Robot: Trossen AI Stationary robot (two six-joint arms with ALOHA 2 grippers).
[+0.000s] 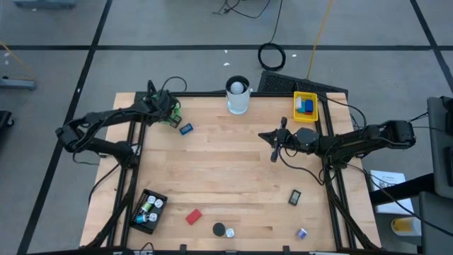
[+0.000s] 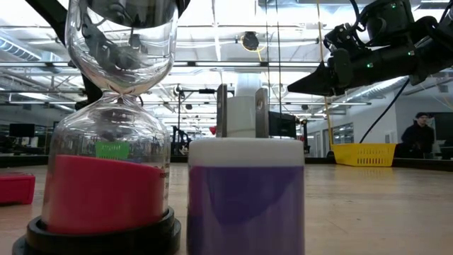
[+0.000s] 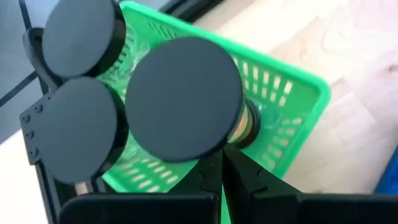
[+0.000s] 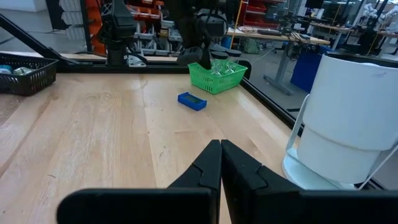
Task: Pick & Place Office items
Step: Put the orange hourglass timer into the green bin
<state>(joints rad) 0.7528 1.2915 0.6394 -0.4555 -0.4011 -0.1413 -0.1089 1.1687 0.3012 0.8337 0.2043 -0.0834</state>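
Note:
The green tray [image 1: 175, 108] sits at the table's far left and holds several hourglasses with black round caps [image 3: 183, 99]. My left gripper [image 3: 224, 158] is shut just above them. A blue block [image 1: 186, 129] lies on the wood beside the tray. My right gripper [image 4: 221, 149] is shut and empty. It hangs over the far right of the table [image 1: 262, 135], pointing left. Near the near edge are a red block [image 1: 193, 216], a red-sand hourglass [image 2: 117, 142], a purple-and-white piece [image 2: 244, 205] and a small black item [image 1: 295, 197]. My left gripper's shut fingertips stand right beside the black cap [image 3: 205, 140] of an hourglass lying in the green tray. I cannot tell whether they touch it.
A tall white cup [image 1: 238, 95] stands at the far edge, close to my right gripper [image 4: 354, 118]. The yellow tray [image 1: 306, 106] holds blue pieces. The black tray [image 1: 148, 211] at the near left holds small items. Bare wood spans the middle. A person stands in the room beyond [image 2: 419, 134].

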